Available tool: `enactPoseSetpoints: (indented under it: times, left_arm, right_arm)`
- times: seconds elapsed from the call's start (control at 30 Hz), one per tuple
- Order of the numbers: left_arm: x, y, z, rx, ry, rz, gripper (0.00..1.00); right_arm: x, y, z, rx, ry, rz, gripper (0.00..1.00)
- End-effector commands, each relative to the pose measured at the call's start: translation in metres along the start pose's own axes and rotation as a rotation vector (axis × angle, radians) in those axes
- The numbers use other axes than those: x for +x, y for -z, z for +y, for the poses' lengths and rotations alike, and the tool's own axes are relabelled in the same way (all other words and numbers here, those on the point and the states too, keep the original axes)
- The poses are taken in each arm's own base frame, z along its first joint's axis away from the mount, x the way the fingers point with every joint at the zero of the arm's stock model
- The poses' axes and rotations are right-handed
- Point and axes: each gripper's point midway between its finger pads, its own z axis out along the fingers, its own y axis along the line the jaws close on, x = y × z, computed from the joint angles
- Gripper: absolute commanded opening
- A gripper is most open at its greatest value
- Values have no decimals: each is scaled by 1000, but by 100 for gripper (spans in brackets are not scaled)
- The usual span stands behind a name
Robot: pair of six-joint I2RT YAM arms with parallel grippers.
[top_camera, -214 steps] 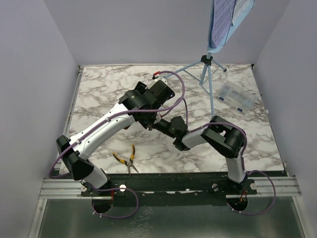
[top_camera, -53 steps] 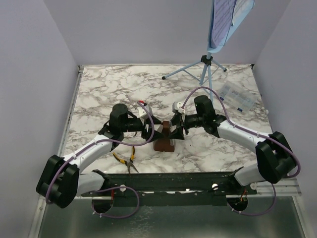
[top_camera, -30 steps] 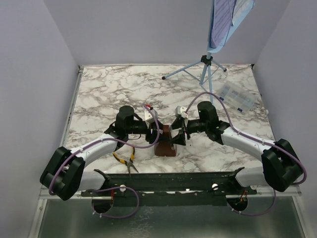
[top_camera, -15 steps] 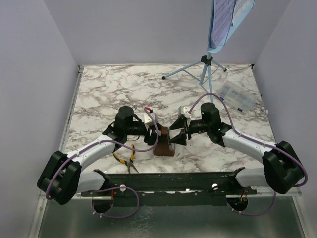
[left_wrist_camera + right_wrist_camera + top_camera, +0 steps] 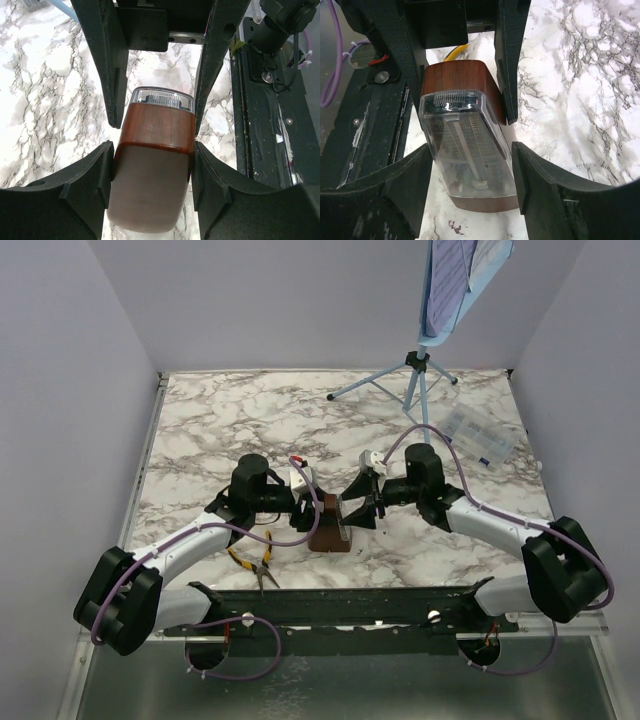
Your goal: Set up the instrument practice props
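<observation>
**Currently: metronome sits between both grippers, near-centre of the table**

Metronome [image 5: 330, 530] is at the near middle of the table [image 5: 200, 420], upright. Can't tell if its base is on the marble or just off it.

Left gripper [image 5: 152, 165] is clamped on its two side faces. Right gripper [image 5: 470, 170] straddles the same faces from the opposite end. Its pads sit right at the wood, but I can't tell whether they're pressing.

Risks, my read:
- Left lets go before the right has a real grip: the metronome tips or drops.
- Both clamp and the arms pull differently: it twists, or slips out along the tapered sides.

Around it:
- Pliers [image 5: 255, 562] lie just beside the left arm, near edge. They're only a snag if the metronome comes down on that side.
- Music stand [image 5: 415, 380] is at the far right, with the sheet of music [image 5: 488, 252] already on its desk.
- Clear box [image 5: 478, 435] sits near the tripod feet. Box and legs crowd any spot by the stand.
</observation>
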Motion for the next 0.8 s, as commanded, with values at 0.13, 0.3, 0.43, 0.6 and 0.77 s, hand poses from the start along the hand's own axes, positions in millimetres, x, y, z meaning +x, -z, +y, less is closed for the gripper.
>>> enactPoseSetpoints:
  times: [0.13,0.3,0.43,0.6,0.77]
  left_arm:
    - [-4,1,6,-20,-42,4,3]
    - [-4,1,7,-20,-45,4,0]
    - [-3,2,11,-47,-53,9,0]
    - [6,6,19,-98,-75,50,0]
    - [11,10,24,-128,-94,77,0]
  right_arm:
    - [-5,-7,0,-59,-8,-30,63]
    - [-6,-7,2,-69,-7,-35,57]
    - [-5,-6,-6,-14,-28,-22,15]
    - [-9,10,-11,168,-10,-88,0]
    - [-29,31,3,264,14,-257,0]
